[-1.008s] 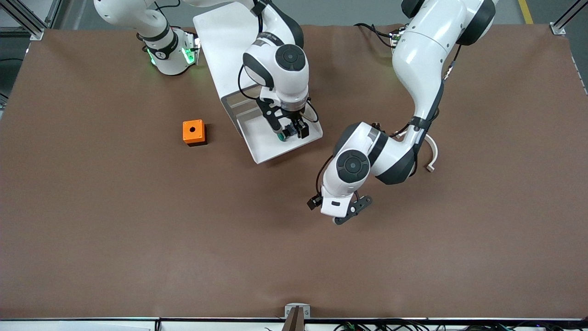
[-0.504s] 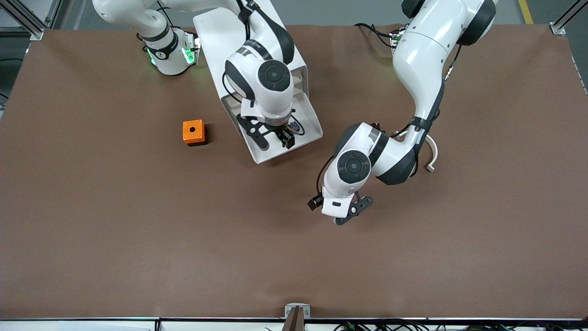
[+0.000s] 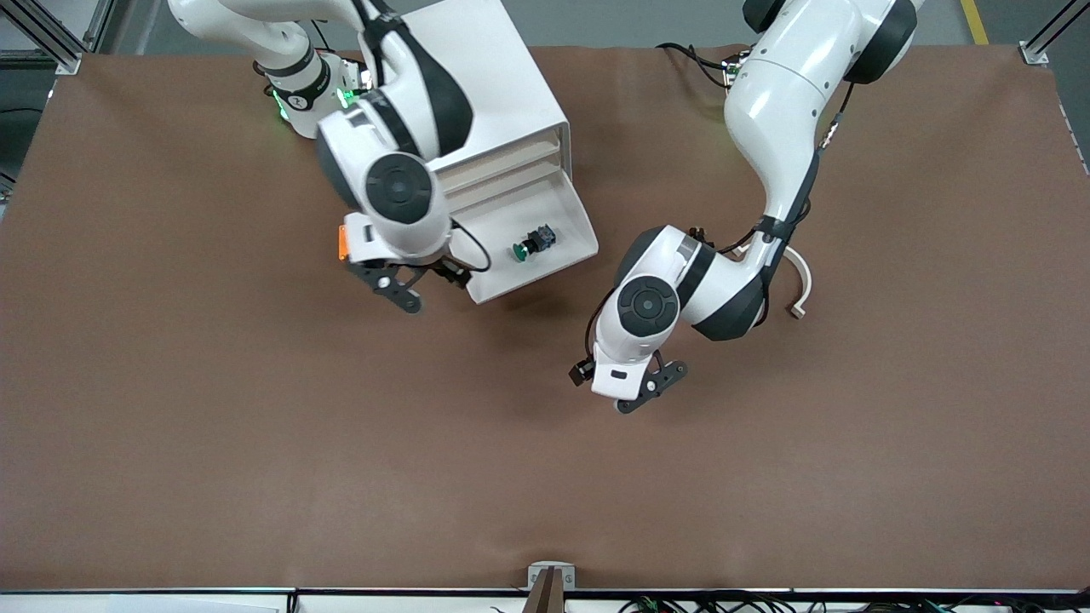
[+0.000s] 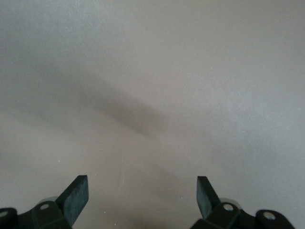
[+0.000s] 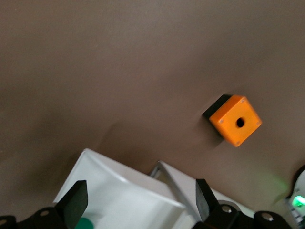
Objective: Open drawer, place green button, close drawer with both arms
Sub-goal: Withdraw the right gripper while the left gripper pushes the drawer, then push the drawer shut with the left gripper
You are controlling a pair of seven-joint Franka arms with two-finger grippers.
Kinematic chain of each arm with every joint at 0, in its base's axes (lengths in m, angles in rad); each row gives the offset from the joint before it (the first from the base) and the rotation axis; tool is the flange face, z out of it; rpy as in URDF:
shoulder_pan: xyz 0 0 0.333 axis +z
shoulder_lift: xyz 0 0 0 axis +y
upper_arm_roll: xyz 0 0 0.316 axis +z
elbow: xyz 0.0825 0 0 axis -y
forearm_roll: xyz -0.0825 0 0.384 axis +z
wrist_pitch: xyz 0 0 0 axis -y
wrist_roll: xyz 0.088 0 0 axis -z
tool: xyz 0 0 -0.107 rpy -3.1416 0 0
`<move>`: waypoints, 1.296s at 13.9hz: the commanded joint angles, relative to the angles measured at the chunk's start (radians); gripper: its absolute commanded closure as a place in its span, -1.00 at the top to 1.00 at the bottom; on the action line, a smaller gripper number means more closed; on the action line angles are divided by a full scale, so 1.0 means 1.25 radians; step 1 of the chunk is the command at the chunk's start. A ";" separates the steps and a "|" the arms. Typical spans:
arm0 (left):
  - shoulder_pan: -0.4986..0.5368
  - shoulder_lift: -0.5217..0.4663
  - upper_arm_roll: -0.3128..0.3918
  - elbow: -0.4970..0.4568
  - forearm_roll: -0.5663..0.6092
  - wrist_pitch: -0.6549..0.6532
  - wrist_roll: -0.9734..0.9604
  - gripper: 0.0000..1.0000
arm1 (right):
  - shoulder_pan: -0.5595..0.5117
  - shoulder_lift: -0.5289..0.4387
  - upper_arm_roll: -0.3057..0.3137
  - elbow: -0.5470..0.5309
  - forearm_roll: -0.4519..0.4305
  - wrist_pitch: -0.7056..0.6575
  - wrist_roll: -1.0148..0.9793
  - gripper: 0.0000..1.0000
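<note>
Green push button (image 3: 530, 243) lies in open drawer (image 3: 545, 264); both hands, right (image 3: 407, 286) and left (image 3: 645, 393), gape empty; closing the drawer comes next.

1. Both arms are glossy white shells with rounded segments, separated by black bands at the joints.
2. Each arm carries a dark round cap with a ringed centre on the joint nearest the wrist.
3. The right arm (image 3: 383, 162) has thin black cables looping beside its wrist; its base ring glows green and bears a black band.
4. The left arm (image 3: 766, 145) has a black cable clipped along its forearm.
5. The right gripper (image 3: 419, 285) and the left gripper (image 3: 649, 393) are black, with flat angular fingers (image 4: 76, 196) and small screw heads at the finger mounts.
</note>
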 commanded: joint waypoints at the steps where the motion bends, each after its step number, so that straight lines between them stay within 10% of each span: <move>1: -0.007 -0.006 -0.034 -0.021 0.018 0.008 -0.009 0.99 | -0.077 -0.050 0.013 -0.012 0.000 -0.043 -0.128 1.00; 18: -0.167 0.026 -0.064 -0.024 -0.010 0.008 -0.006 0.99 | -0.411 -0.191 0.012 -0.009 -0.032 -0.133 -0.823 1.00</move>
